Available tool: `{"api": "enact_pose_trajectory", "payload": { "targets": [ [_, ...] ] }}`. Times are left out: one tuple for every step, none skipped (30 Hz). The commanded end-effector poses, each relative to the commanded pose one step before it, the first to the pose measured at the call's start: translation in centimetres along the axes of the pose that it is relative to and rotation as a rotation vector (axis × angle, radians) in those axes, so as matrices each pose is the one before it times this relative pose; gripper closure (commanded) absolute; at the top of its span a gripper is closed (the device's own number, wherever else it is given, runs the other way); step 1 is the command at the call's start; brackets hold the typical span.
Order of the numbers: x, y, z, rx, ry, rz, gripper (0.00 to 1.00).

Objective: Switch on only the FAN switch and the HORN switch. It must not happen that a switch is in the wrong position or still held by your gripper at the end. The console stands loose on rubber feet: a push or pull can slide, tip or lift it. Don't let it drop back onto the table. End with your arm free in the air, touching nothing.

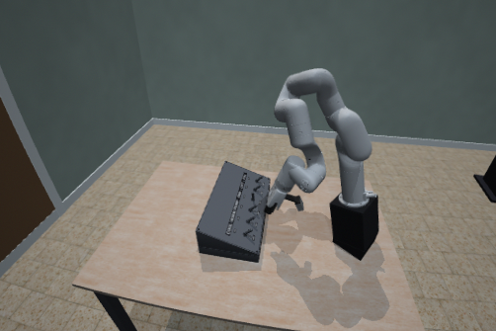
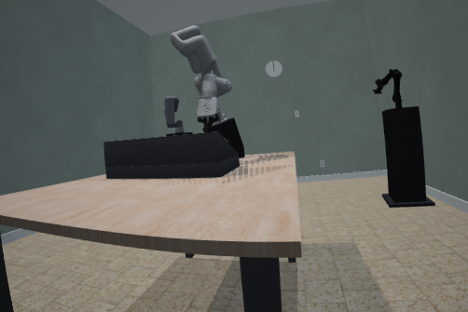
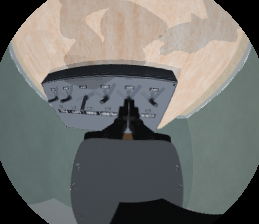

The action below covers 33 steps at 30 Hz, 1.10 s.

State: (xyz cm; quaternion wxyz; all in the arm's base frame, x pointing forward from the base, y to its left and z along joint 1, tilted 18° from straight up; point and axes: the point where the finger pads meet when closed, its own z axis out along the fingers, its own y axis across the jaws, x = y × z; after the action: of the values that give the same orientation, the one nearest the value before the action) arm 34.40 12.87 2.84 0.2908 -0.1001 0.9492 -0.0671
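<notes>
A dark grey sloped console stands on the wooden table, with a row of small toggle switches along its low edge facing the arm. It also shows in the wrist view and from behind in the exterior view. The labels are too small to read. My gripper is shut and empty, its fingertips at the low edge of the console near the middle switches. In the wrist view the closed fingertips point at a switch right of the row's middle. Whether they touch it I cannot tell.
The arm's black base stands on the table right of the console. A black pedestal with a small dark arm stands on the floor at the far right. The table edges lie clear of the console's left and front sides.
</notes>
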Motion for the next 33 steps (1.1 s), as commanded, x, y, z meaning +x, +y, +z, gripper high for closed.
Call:
{"api": "enact_pose_trajectory", "payload": {
  "targets": [
    [-0.189, 0.099, 0.540, -0.00290, -0.00793, -0.00036, 1.00],
    [-0.004, 0.006, 0.253, -0.00014, -0.00002, 0.00009, 1.00],
    [-0.004, -0.001, 0.265, 0.00015, -0.00004, -0.00008, 1.00],
    [-0.002, 0.008, 0.262, -0.00019, 0.00003, 0.00011, 1.00],
    [-0.006, -0.002, 0.280, 0.00018, -0.00007, -0.00010, 1.00],
    [-0.002, 0.006, 0.280, -0.00011, 0.00003, 0.00006, 1.00],
    [-0.005, 0.001, 0.293, 0.00007, -0.00004, -0.00004, 1.00],
    [-0.004, 0.003, 0.298, 0.00000, -0.00001, 0.00000, 1.00],
    [-0.001, 0.006, 0.303, -0.00010, 0.00006, 0.00005, 1.00],
    [-0.007, 0.000, 0.315, 0.00011, -0.00008, -0.00006, 1.00],
    [-0.002, 0.005, 0.315, -0.00006, 0.00004, 0.00003, 1.00],
    [-0.003, 0.003, 0.319, -0.00001, 0.00001, 0.00001, 1.00],
    [-0.005, 0.002, 0.321, 0.00005, -0.00004, -0.00003, 1.00],
    [-0.001, 0.005, 0.313, -0.00008, 0.00006, 0.00005, 1.00],
    [0.000, 0.000, 0.000, 0.00000, 0.00000, 0.00000, 1.00],
    [0.000, 0.000, 0.000, 0.00000, 0.00000, 0.00000, 1.00],
    [-0.005, 0.002, 0.311, 0.00004, -0.00003, -0.00002, 1.00],
    [-0.004, 0.003, 0.299, 0.00001, -0.00001, -0.00001, 1.00],
    [-0.001, 0.004, 0.282, -0.00007, 0.00005, 0.00004, 1.00],
    [-0.005, 0.001, 0.268, 0.00007, -0.00005, -0.00004, 1.00],
    [0.000, 0.004, 0.240, -0.00008, 0.00006, 0.00005, 1.00],
    [-0.005, 0.000, 0.221, 0.00007, -0.00005, -0.00004, 1.00],
    [-0.001, 0.002, 0.191, -0.00002, 0.00002, 0.00001, 1.00],
    [-0.001, 0.002, 0.163, -0.00003, 0.00002, 0.00002, 1.00],
    [-0.003, 0.000, 0.138, 0.00005, -0.00004, -0.00003, 1.00],
    [-0.001, 0.001, 0.108, 0.00000, 0.00000, 0.00000, 1.00],
    [0.000, 0.001, 0.080, -0.00002, 0.00002, 0.00001, 1.00],
    [0.000, 0.001, 0.056, -0.00002, 0.00002, 0.00002, 1.00],
    [0.000, 0.001, 0.035, -0.00002, 0.00001, 0.00001, 1.00],
    [0.000, 0.000, 0.019, -0.00001, 0.00001, 0.00001, 1.00],
    [0.000, 0.000, 0.007, 0.00000, 0.00000, 0.00000, 1.00],
    [0.000, 0.000, 0.000, 0.00000, 0.00000, 0.00000, 1.00],
    [0.000, 0.000, 0.000, 0.00000, 0.00000, 0.00000, 1.00]
  ]
}}
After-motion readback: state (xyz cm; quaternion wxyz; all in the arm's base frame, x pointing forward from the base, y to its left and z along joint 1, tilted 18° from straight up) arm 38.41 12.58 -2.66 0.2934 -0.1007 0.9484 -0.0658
